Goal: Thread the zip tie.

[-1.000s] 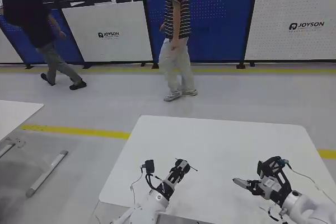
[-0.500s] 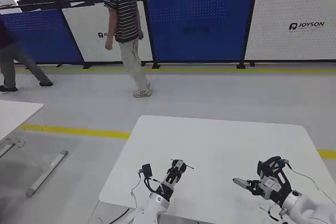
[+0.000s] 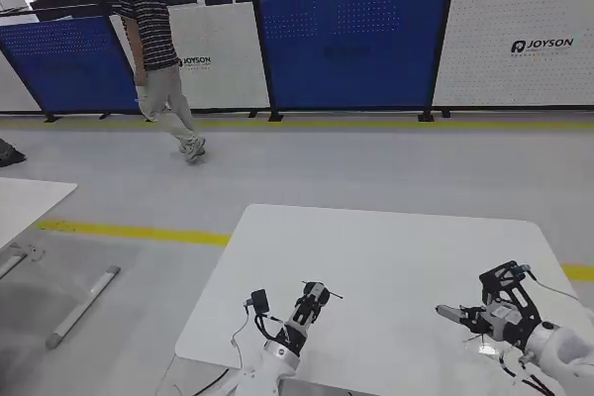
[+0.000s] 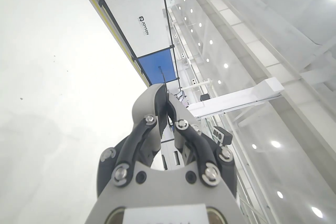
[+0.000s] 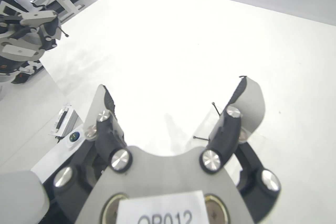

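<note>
At the bench's [image 3: 396, 247] near edge, 7 o'clock, the left gripper [image 4: 166, 97] has its jaws clenched on the thin zip tie [image 4: 162, 76], tip poking out. At 5 o'clock the right gripper [image 5: 172, 82] gapes empty. Risk: the whippy tie may swivel in that pinch.

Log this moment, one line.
left end effector: shut on zip tie | right end effector: open, over table | threading: not done
</note>
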### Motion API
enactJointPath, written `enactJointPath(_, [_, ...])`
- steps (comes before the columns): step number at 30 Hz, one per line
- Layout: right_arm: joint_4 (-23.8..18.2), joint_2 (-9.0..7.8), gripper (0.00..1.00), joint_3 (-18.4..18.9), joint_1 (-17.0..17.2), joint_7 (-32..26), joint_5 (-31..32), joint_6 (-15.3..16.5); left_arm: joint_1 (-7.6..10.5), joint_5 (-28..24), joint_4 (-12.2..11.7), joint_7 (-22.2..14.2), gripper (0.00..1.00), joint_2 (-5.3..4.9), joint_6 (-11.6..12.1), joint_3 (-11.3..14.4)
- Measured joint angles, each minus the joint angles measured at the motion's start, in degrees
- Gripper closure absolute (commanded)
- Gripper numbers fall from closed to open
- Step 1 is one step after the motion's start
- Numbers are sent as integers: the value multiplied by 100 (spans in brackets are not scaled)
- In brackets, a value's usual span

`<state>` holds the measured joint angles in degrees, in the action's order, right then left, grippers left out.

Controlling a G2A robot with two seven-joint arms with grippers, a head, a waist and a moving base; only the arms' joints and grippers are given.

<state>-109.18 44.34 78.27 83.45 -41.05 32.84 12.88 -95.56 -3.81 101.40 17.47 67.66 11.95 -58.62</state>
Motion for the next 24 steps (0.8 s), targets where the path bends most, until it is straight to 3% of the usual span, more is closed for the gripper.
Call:
enactJointPath(4, [-6, -27, 0, 135, -141, -885, 14, -394, 0, 0, 0, 0, 100, 0, 0, 0])
enactJointPath(17, [50, -20, 0, 96, -149, -952, -39, -333, 0, 0, 0, 0, 100, 0, 0, 0])
enactJointPath(20, [301, -16, 0, 112, -357, -1481, -577, -283, 0, 0, 0, 0, 100, 0, 0, 0])
enactJointPath(24, [640, 4, 0, -23, -845, -2372, -1131, -498, 0, 0, 0, 0, 100, 0, 0, 0])
